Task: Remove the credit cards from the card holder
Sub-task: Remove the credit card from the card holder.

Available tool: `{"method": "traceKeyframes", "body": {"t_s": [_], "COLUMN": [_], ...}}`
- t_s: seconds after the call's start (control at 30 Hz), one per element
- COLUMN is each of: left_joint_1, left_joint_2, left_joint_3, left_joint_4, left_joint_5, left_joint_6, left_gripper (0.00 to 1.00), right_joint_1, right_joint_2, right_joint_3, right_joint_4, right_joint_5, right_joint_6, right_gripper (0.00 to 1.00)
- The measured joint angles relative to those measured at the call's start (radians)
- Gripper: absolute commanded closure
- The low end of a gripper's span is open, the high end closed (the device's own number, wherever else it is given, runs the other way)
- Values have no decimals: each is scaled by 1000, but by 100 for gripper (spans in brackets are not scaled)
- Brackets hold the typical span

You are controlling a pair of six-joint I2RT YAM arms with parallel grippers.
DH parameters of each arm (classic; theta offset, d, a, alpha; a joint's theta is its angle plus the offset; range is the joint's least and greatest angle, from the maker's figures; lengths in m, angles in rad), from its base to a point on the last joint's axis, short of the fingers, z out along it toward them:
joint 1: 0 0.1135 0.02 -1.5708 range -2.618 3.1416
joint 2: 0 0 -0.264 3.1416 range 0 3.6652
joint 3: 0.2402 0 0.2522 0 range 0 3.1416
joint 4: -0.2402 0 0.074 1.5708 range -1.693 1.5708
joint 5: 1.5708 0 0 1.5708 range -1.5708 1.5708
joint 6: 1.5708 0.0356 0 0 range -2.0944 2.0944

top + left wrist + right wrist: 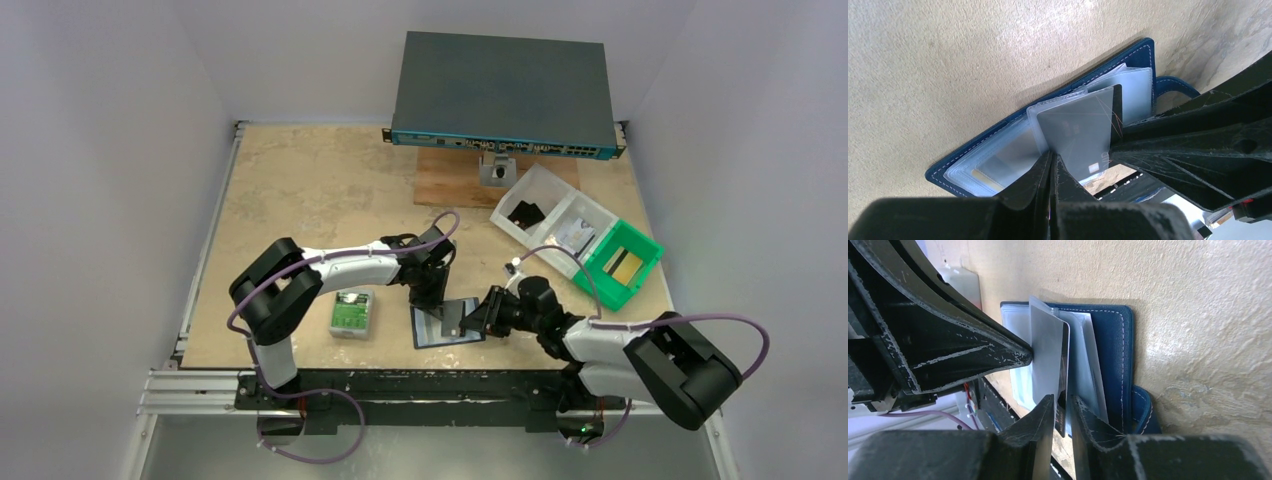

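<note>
The navy card holder (430, 336) (1048, 98) (1115, 350) lies open on the table near the front edge, its clear sleeves fanned up. A grey credit card (453, 318) (1078, 130) (1045, 355) stands half out of a raised sleeve. My left gripper (432, 298) (1052, 156) is shut, its tip pinching that sleeve's edge. My right gripper (470, 320) (1062, 402) comes in from the right. Its jaws stand narrowly apart around the card's lower edge, with a gap showing beside the card. A tan card (983, 177) rests in a lower sleeve.
A grey case with a green label (353, 310) lies left of the holder. At the back a network switch (505, 92) sits on a wooden block (465, 182). At the right are a clear compartment tray (550, 215) and a green bin (620, 262).
</note>
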Motion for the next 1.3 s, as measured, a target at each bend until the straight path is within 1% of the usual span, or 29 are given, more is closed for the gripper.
{"method": "traceKeyframes", "body": {"t_s": [0.17,0.23,0.53,0.77,1.03,1.3], "left_joint_1": [0,0,0,2,2,2], "left_joint_2": [0,0,0,0,0,-2], "left_joint_3": [-3,-4,-4,-6,-6,-6], "left_joint_4": [6,6,2,1,1,-1], "left_joint_5": [1,-1,-13,-14,-14,-15], "left_joint_6": [-14,-16,-26,-39,-40,-40], "left_gripper": [100,100,100,100,100,100], "right_joint_1": [0,0,0,0,0,0], "right_joint_2": [18,8,-113,-167,-301,-370], "right_joint_3": [-15,-21,-32,-32,-32,-2], "right_joint_4": [30,31,-35,-107,-240,-372], "right_joint_5": [-13,-13,3,24,53,85], "right_joint_6": [15,21,23,16,4,1], "right_gripper": [97,100,100,100,100,100]}}
